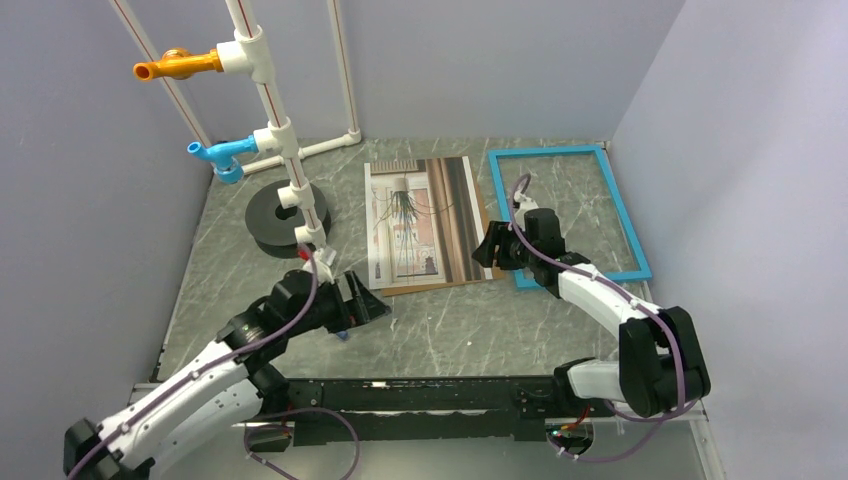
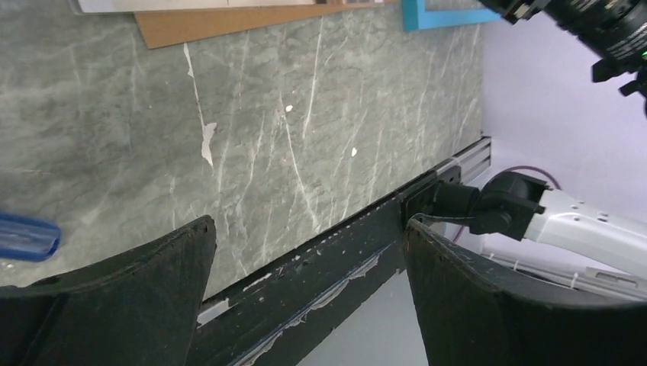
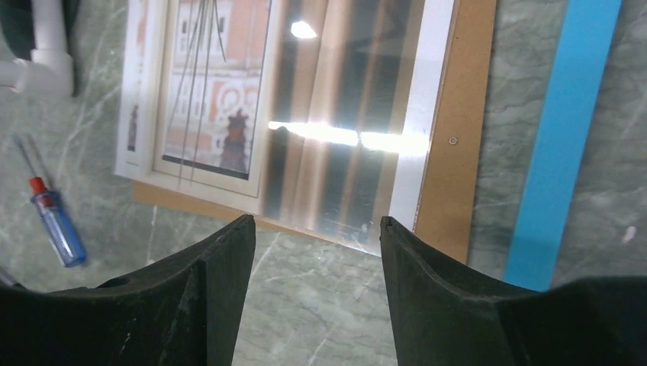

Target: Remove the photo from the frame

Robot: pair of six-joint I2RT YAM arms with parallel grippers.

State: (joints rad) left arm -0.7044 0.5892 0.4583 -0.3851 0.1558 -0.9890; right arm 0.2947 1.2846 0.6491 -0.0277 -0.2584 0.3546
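The photo [image 1: 420, 215], a print of a wispy dark plant beside beige and dark bands, lies flat on a brown backing board [image 1: 440, 285] at the table's middle. It also shows in the right wrist view [image 3: 217, 91], with glare on its right part, on the board [image 3: 454, 145]. The turquoise frame [image 1: 627, 210] lies flat to its right with bare table inside; one blue bar [image 3: 561, 137] shows. My right gripper [image 1: 488, 248] [image 3: 317, 229] is open and empty, just above the board's near right corner. My left gripper [image 1: 372, 305] [image 2: 305, 236] is open and empty, near the board's near left corner.
A white pipe stand [image 1: 270, 110] with orange and blue fittings rises from a black disc [image 1: 270, 215] at the back left. A small blue-handled screwdriver [image 3: 55, 221] [image 2: 27, 236] lies near the left gripper. Grey walls close in the left, back and right.
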